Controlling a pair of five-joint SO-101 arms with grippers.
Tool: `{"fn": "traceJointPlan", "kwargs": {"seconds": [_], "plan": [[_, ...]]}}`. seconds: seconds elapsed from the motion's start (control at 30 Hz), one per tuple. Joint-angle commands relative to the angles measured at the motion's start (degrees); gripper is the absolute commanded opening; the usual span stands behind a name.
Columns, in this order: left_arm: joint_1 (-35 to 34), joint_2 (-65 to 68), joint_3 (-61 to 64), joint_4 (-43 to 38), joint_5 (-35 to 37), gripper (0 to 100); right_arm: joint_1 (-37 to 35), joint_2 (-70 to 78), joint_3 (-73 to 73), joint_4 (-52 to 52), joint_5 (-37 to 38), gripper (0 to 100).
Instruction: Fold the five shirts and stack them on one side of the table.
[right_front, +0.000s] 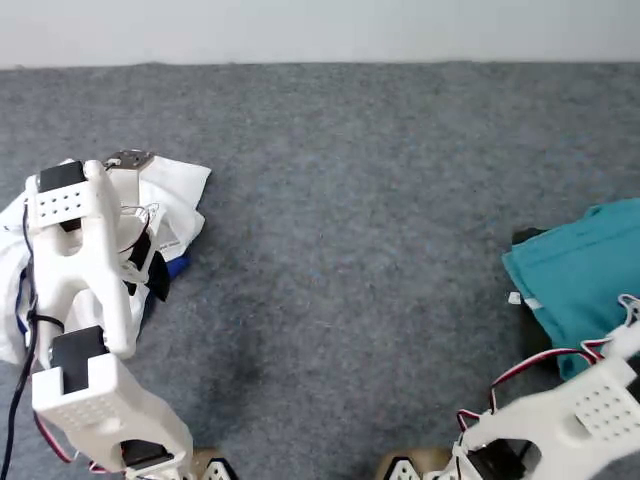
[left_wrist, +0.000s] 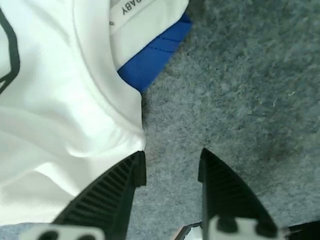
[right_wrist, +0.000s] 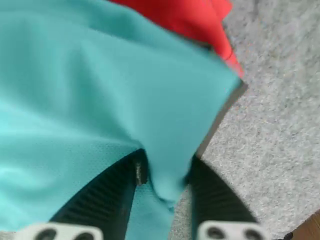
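**Grey table, shirt heap and folded stack: release step**

A grey felt-like table (right_front: 380, 200) runs under a pale wall (right_front: 320, 30) along the top of the high view. The shirts lie in an unfolded heap and a folded stack, well apart.

1. Left of the frame: a crumpled white shirt (right_front: 175, 195) lies over a blue shirt (left_wrist: 155, 57), whose corner shows from under it. The left arm stands over this heap. The left gripper (left_wrist: 172, 156) is spread and holds nothing. One jaw is just beside the white hem and the other is over bare table.
2. Right edge of the frame: a teal shirt (right_front: 585, 265) lies on a red shirt (right_wrist: 195, 20), with a dark garment (right_front: 527, 237) showing at its edge. The right gripper (right_wrist: 166, 160) has its jaws apart, astride a fold of teal cloth near the shirt's corner.

**Step in hand (judged):** well into the job. The teal shirt appears folded and a stack has been formed. The right arm appears to be letting go of the teal shirt on its stack.

**Next move calls for:**
- opening the right jaws to let go of the teal fold;
- leaving the shirt on the stack at the right;
- laying a shirt from the left heap flat before folding, probably with the left arm taking the opposite edge.
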Motion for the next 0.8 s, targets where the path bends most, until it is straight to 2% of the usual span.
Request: {"fn": "traceJointPlan", "kwargs": {"seconds": [0.0, 0.2, 0.4, 0.6, 0.77], "plan": [[0.7, -0.3, 0.1, 0.3, -0.8, 18, 1.4, -8.1, -1.8, 3.1, -0.4, 27.1], [0.7, -0.3, 0.0, 0.2, -1.1, 18, -1.8, -21.8, -5.7, 4.2, 5.7, 23.9], [0.7, -0.3, 0.0, 0.2, -1.1, 18, -17.0, -27.2, 0.7, 3.7, 15.6, 23.8], [0.7, -0.3, 0.1, 0.3, -0.9, 18, -26.3, -23.5, 12.0, -4.0, 16.1, 23.8], [0.7, -0.3, 0.1, 0.3, -0.9, 18, -28.9, -19.6, 16.0, -10.0, 16.2, 23.8]]}}
